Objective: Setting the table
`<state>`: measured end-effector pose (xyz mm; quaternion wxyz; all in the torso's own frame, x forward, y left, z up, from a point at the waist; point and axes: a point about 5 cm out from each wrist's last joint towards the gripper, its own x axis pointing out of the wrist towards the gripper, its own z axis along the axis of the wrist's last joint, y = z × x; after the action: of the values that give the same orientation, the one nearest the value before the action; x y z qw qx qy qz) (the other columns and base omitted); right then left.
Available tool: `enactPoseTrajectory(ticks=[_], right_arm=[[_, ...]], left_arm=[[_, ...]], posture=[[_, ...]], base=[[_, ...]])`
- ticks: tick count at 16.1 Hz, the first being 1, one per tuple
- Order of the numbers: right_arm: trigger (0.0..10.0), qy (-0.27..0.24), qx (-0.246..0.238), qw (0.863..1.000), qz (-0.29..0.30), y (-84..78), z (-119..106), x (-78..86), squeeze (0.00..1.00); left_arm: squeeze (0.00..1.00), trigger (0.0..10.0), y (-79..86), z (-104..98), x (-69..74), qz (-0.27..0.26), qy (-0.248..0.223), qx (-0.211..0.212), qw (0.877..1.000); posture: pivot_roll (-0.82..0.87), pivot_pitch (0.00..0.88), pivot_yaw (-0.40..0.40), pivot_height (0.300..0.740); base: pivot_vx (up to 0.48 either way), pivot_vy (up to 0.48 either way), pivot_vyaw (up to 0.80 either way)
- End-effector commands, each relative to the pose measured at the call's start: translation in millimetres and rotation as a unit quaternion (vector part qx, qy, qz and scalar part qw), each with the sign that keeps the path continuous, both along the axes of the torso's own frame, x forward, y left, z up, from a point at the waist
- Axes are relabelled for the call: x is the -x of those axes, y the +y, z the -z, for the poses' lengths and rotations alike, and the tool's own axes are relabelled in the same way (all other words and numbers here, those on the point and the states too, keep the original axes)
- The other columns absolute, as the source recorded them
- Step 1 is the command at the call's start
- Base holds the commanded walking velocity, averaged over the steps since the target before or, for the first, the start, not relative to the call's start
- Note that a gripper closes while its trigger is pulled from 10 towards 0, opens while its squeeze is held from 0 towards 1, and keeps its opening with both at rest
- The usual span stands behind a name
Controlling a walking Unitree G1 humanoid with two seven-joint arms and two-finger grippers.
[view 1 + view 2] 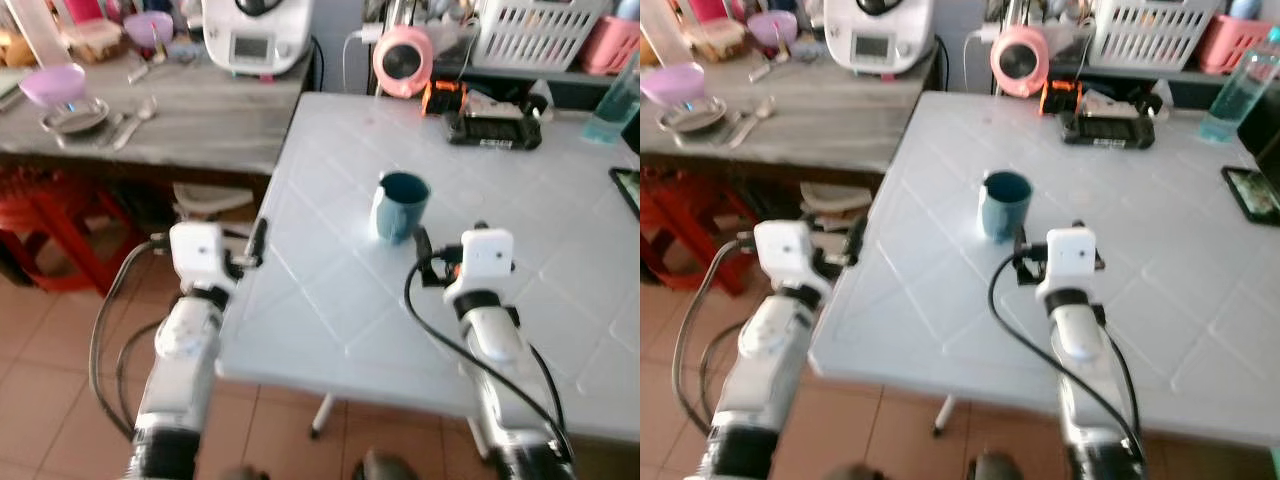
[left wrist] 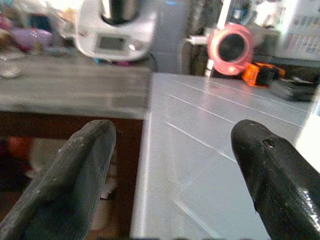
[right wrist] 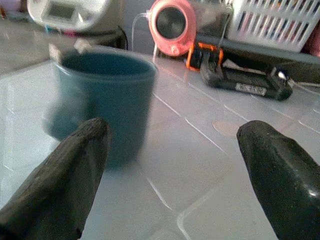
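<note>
A dark teal ceramic mug (image 1: 402,205) stood upright on the pale blue-white tiled table (image 1: 330,300), in from its left edge. The right gripper (image 3: 165,150) hovered just in front of it, to the right, its 2 black fingers (image 3: 60,180) spread wide. The left gripper (image 2: 172,165) hung at the table's left edge, fingers (image 2: 75,175) wide apart too, holding nothing.

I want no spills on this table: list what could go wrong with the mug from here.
1. The right gripper is open close to the teal mug, but the mug sits off to one side of the gap; closing or advancing now could knock it over.
2. The left gripper is open at the white table edge; a forward move might strike the edge.
3. The head views are blurred, so aim may be off.
</note>
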<state>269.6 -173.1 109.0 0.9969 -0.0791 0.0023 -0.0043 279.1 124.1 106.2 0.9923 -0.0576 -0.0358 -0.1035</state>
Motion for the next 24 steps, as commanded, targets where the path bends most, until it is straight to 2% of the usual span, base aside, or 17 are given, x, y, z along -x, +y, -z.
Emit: enactPoseTrajectory(ticks=[1, 7, 10, 13, 14, 16, 18, 22, 23, 24], right_arm=[[10.0, -0.007, 0.001, 1.000, -0.021, 8.6, -3, 0.7, 0.00], [10.0, 0.010, 0.005, 0.998, -0.061, 19.0, 4, 6.6, 0.00], [10.0, 0.007, 0.006, 1.000, -0.029, 12.8, 4, 4.5, 0.00], [10.0, 0.008, -0.004, 1.000, -0.017, 11.2, 1, -6.4, 0.00], [10.0, 0.008, -0.004, 1.000, -0.017, 11.2, 1, -6.4, 0.00], [10.0, 0.013, -0.004, 0.999, -0.049, 25.8, -2, -23.5, 0.00], [10.0, 0.014, -0.006, 0.998, -0.068, 36.1, -5, -31.4, 0.00], [10.0, 0.033, -0.007, 0.999, -0.042, 34.1, 0, -35.5, 0.00], [5.6, 0.042, -0.017, 0.999, -0.027, 30.1, 3, -34.5, 0.00], [5.6, 0.044, -0.019, 0.999, -0.025, 29.4, 4, -34.2, 0.00]], left_arm=[[0.00, 10.0, 12.0, -1, 2.7, -0.017, -0.002, -0.008, 1.000], [0.00, 10.0, 14.8, 0, 8.3, -0.019, 0.005, -0.017, 1.000], [0.00, 10.0, 12.1, 1, 13.6, 0.015, 0.001, -0.048, 0.999], [0.00, 10.0, 26.7, 7, 20.0, -0.004, 0.026, -0.064, 0.998], [0.00, 10.0, 26.7, 7, 20.0, -0.004, 0.026, -0.064, 0.998], [0.00, 10.0, 31.1, 3, 20.3, -0.019, 0.017, -0.074, 0.997], [0.00, 10.0, 31.5, 2, 20.8, -0.021, 0.017, -0.074, 0.997], [0.00, 10.0, 32.5, 2, 23.2, -0.024, 0.021, -0.076, 0.997], [0.00, 10.0, 32.2, 2, 23.3, -0.023, 0.024, -0.077, 0.996], [0.00, 10.0, 32.1, 3, 23.2, -0.022, 0.024, -0.077, 0.996]], posture=[[-0.04, 0.000, 0.007, 0.740], [-0.03, 0.000, 0.007, 0.740], [-0.02, 0.000, 0.015, 0.740], [0.00, 0.000, 0.019, 0.740], [0.00, 0.000, 0.019, 0.740], [0.00, 0.011, 0.021, 0.740], [0.01, 0.020, 0.016, 0.740], [0.02, 0.030, 0.013, 0.740], [0.02, 0.032, 0.015, 0.740], [0.02, 0.032, 0.015, 0.740]], base=[[0.000, 0.000, 0.00], [0.000, 0.000, 0.00], [0.000, 0.000, 0.00], [0.000, 0.000, 0.00], [0.000, 0.000, 0.00], [0.000, 0.000, 0.00], [0.000, 0.000, 0.00], [0.000, 0.000, 0.00], [0.000, 0.000, 0.00], [0.000, 0.000, 0.00]])
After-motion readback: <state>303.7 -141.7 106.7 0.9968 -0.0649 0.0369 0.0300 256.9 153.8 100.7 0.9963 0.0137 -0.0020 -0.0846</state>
